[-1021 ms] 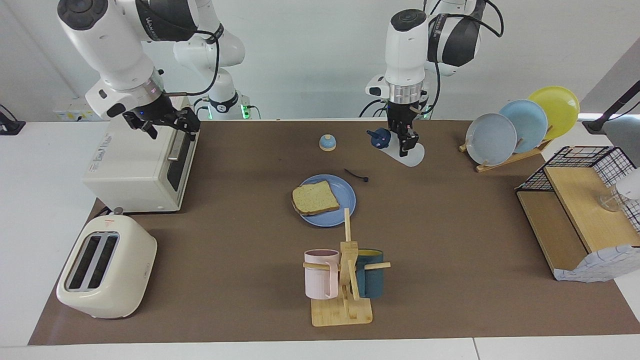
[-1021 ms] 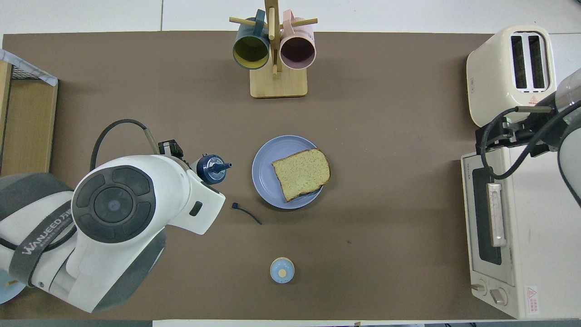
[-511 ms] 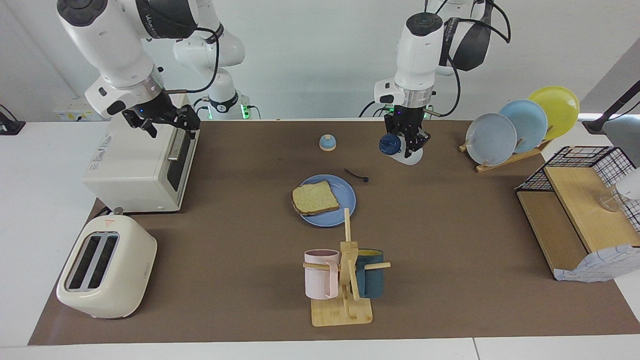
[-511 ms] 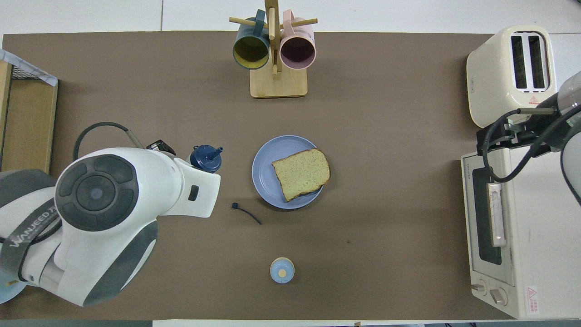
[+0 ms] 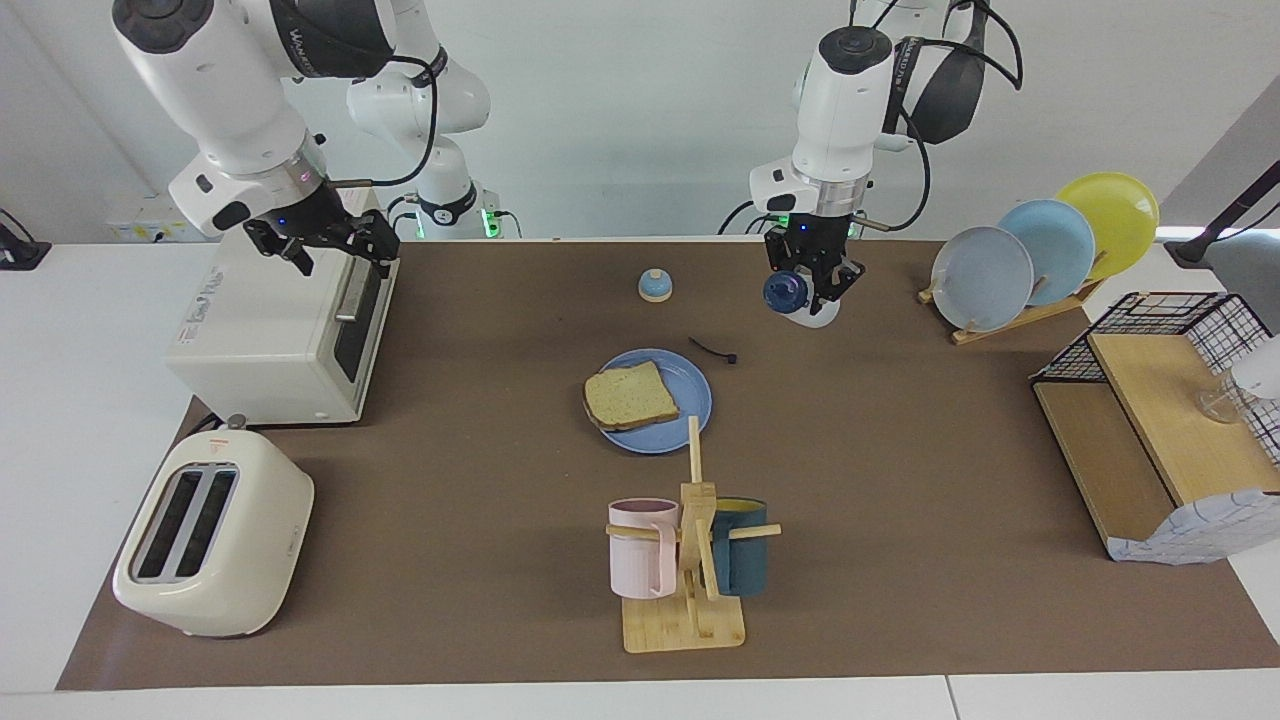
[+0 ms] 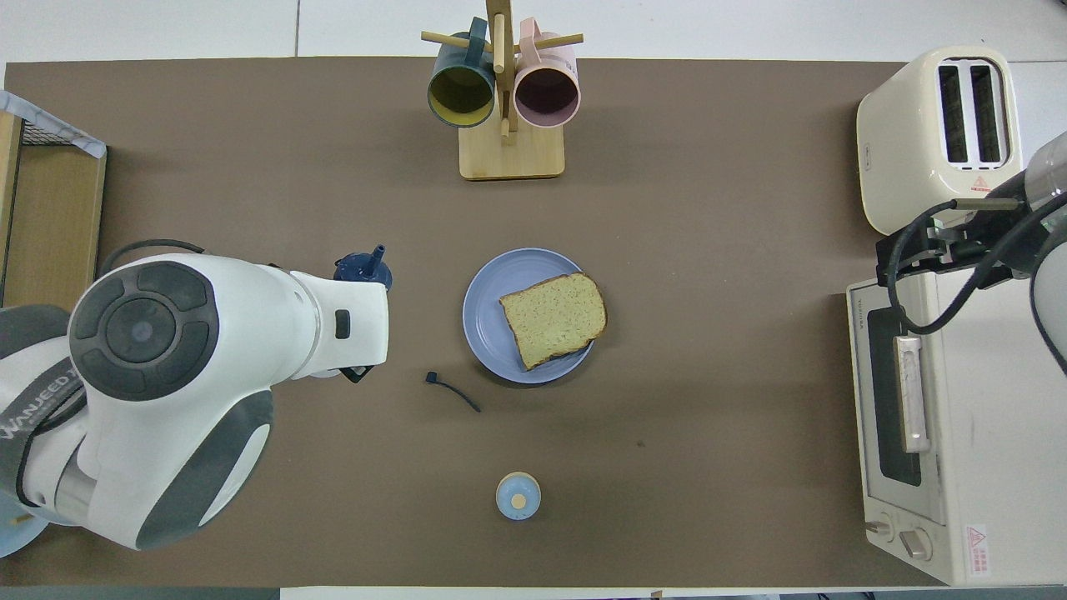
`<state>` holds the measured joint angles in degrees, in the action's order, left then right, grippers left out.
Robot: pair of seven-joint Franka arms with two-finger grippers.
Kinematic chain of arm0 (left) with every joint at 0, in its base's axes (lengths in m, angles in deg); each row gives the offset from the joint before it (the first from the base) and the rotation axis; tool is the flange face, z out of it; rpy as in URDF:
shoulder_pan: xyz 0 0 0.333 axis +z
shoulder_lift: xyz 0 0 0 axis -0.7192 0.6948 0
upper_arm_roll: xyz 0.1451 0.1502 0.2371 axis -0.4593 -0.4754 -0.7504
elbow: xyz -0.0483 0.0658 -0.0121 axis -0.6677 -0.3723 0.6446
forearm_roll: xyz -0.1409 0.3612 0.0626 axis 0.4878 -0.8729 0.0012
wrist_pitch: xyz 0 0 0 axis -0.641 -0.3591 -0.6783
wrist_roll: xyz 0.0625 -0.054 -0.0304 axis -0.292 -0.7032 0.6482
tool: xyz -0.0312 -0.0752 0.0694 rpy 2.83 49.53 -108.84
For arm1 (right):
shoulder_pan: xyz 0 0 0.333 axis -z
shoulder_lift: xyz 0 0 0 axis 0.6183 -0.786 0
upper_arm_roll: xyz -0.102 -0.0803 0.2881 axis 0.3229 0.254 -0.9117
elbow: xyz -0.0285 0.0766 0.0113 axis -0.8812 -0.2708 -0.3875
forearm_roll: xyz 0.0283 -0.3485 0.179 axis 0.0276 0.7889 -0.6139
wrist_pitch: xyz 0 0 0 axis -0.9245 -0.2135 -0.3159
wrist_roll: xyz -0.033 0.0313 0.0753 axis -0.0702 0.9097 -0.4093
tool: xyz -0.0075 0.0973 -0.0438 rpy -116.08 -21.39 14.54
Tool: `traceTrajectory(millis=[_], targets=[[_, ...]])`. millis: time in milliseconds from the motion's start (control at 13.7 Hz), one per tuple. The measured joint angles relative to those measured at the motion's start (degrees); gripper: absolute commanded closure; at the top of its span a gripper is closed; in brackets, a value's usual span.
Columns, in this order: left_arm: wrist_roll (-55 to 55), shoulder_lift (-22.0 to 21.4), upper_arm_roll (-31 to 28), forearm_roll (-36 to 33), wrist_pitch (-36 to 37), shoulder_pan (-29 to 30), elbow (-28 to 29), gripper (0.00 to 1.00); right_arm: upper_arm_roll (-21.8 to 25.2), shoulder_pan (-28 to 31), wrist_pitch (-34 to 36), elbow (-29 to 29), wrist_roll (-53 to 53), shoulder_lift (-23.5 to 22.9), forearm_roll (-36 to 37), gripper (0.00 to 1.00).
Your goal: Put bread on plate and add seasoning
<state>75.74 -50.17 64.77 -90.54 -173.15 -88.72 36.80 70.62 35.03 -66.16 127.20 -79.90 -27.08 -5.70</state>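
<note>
Brown table [image 5: 900, 520]; left tool [image 5: 812, 290] grips seasoning [image 5: 790, 293]; bread [image 5: 630, 396] plated.

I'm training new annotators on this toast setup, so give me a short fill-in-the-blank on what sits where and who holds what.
1. The bread lies on the ____ plate.
2. The seasoning bottle is held by the ____ gripper.
3. The right gripper hangs over the toaster ____.
4. The pink mug hangs on the wooden rack beside a ____ mug.

Missing words: blue; left; oven; teal
</note>
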Motion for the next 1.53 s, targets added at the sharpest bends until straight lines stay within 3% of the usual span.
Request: traceTrajectory(millis=[292, 511, 876, 1313, 1532], targets=[[-0.8, 0.0, 0.2, -0.1, 0.5, -0.1, 0.0, 1.00, 0.0, 0.2, 0.0, 0.0, 0.0, 0.0, 0.0, 0.00], [3.1, 1.1, 0.8, -7.1, 5.1, -2.2, -1.8, 1.00, 0.0, 0.3, 0.0, 0.0, 0.0, 0.0, 0.0, 0.00], [3.8, 16.4, 1.6, -19.4, 14.2, -13.3, -13.4, 1.00, 0.0, 0.3, 0.0, 0.0, 0.0, 0.0, 0.0, 0.00], [3.7, 28.8, 1.7, -33.3, 19.4, -20.1, -15.3, 1.00, 0.0, 0.3, 0.0, 0.0, 0.0, 0.1, 0.0, 0.00], [4.3, 30.9, 1.7, -42.6, 21.4, -20.9, -14.9, 1.00, 0.0, 0.3, 0.0, 0.0, 0.0, 0.1, 0.0, 0.00]])
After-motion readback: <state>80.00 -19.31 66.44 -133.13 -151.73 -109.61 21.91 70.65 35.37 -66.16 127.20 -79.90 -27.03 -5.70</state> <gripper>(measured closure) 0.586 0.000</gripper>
